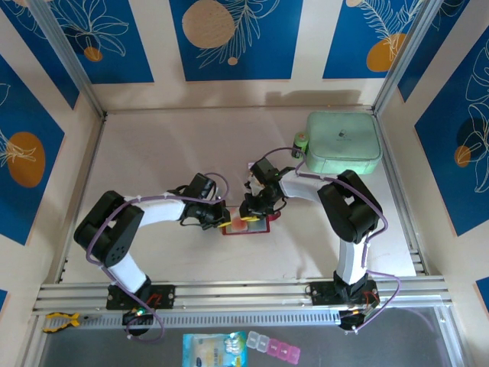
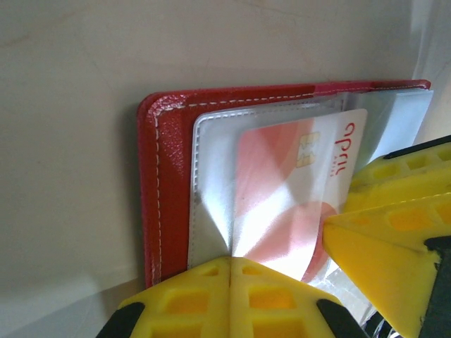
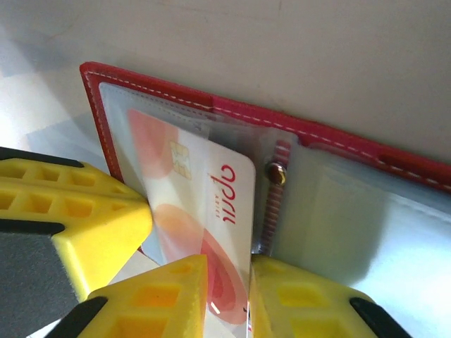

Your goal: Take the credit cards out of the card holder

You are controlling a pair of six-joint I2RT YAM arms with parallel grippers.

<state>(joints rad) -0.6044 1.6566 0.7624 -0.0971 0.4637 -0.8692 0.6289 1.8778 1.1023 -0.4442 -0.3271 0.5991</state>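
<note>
The red card holder (image 1: 258, 228) lies open on the table between both arms, its clear pockets (image 2: 211, 183) facing up. A white credit card (image 3: 204, 204) with pink-red shapes, a gold chip and red lettering sticks partway out of a pocket. My left gripper (image 2: 231, 259) is shut, pinching the edge of a clear pocket of the card holder (image 2: 165, 183). My right gripper (image 3: 229, 266) is partly open around the lower edge of the credit card (image 2: 296, 190). The right gripper's yellow fingers (image 2: 394, 218) show at the right in the left wrist view. From above, both grippers (image 1: 221, 218) (image 1: 252, 212) meet over the holder.
A big mint green case (image 1: 344, 144) stands at the back right with a small green object (image 1: 301, 144) beside it. Below the front rail (image 1: 244, 290) lie a blue packet (image 1: 215, 350) and a pill box (image 1: 273, 348). Walls close in the table on three sides.
</note>
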